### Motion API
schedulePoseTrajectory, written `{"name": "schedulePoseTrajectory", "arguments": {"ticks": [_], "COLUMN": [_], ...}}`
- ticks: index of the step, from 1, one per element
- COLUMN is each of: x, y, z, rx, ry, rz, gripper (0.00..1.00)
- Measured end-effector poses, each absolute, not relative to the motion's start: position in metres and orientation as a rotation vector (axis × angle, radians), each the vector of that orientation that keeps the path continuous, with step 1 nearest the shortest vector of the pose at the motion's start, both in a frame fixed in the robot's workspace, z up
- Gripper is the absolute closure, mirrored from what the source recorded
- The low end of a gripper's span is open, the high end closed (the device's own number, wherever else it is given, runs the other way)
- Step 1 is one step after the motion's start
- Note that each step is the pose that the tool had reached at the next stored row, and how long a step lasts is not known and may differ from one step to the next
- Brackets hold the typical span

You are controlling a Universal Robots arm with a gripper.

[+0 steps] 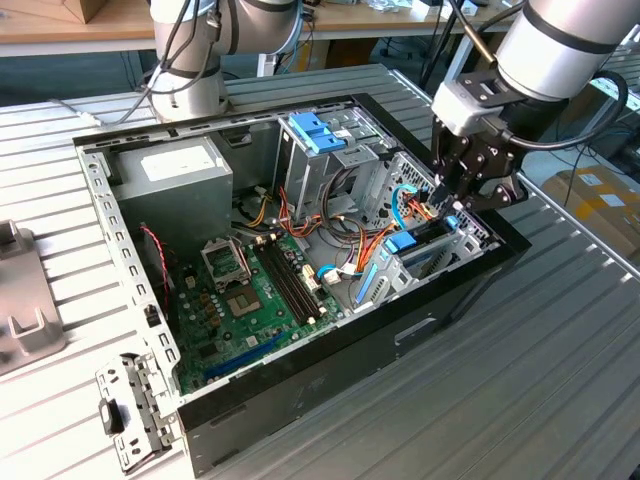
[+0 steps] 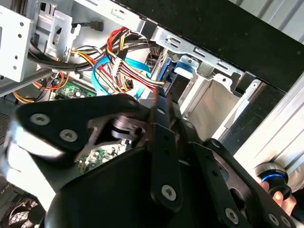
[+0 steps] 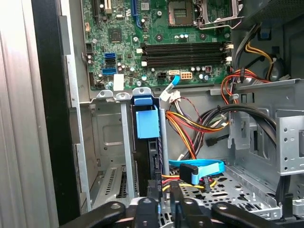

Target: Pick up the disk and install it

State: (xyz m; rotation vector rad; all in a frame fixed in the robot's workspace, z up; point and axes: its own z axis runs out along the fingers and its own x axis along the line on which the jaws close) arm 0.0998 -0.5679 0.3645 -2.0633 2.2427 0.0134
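Claw fingers nearly together, gripping nothing, just above disk seated upright in drive cage.

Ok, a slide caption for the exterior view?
Black gripper poised over blue-framed dark disk standing in the open black computer case's metal drive cage.

Even, bright overhead light fills the exterior view, with pale glare on the ribbed grey metal table and soft shadow inside the open black computer case. In the second wrist view the black metal gripper is blurred (too close), cables behind sharper.
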Motion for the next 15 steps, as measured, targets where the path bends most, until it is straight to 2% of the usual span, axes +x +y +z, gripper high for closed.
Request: {"name": "schedulePoseTrajectory", "arguments": {"ticks": [2,15], "x": [0.0998,0.104], "y": [-0.5679,-0.568], "z": [0.3644,0.3603], "rx": [-2.062,-2.066], "ry": [2.241,2.247], "rz": [0.017,0.036], "gripper": [0.89,0.89]}}
